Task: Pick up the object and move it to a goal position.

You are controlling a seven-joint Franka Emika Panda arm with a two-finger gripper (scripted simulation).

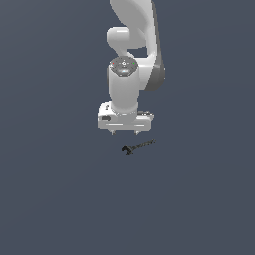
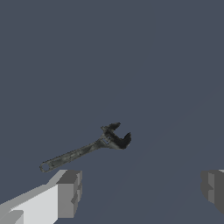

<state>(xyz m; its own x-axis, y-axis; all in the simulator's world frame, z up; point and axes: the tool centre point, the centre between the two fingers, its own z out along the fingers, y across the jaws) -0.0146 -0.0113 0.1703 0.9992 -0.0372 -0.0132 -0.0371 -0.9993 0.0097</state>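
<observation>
Your gripper point(image 1: 125, 133) hangs above the floor with its jaws spread wide and nothing between them. In the wrist view the two grey fingertips point(image 2: 70, 194) sit far apart at the edges of the picture, with only bare floor in the gap. That wide spread makes sense for an approach: it leaves room to come down on either side of a thin part without bumping it.

The wrench point(image 1: 138, 147) lies flat on the plain dark floor point(image 1: 60, 199), clear of the jaws and not touched by either finger. In the wrist view the wrench point(image 2: 87, 148) is ahead of the line joining the fingertips, not between them, so the jaws are not yet over it. Its open head points toward one fingertip and its slim handle runs off at a slant toward the other, so the handle lies closer to along the closing line than across it.

You would likely do well to shift the jaws forward over the handle and turn the wrist until the handle crosses the gap squarely, then lower. The handle is thin and lies low, so I judge the fingers must reach nearly to the floor to catch it. No goal marker shows in either view.
</observation>
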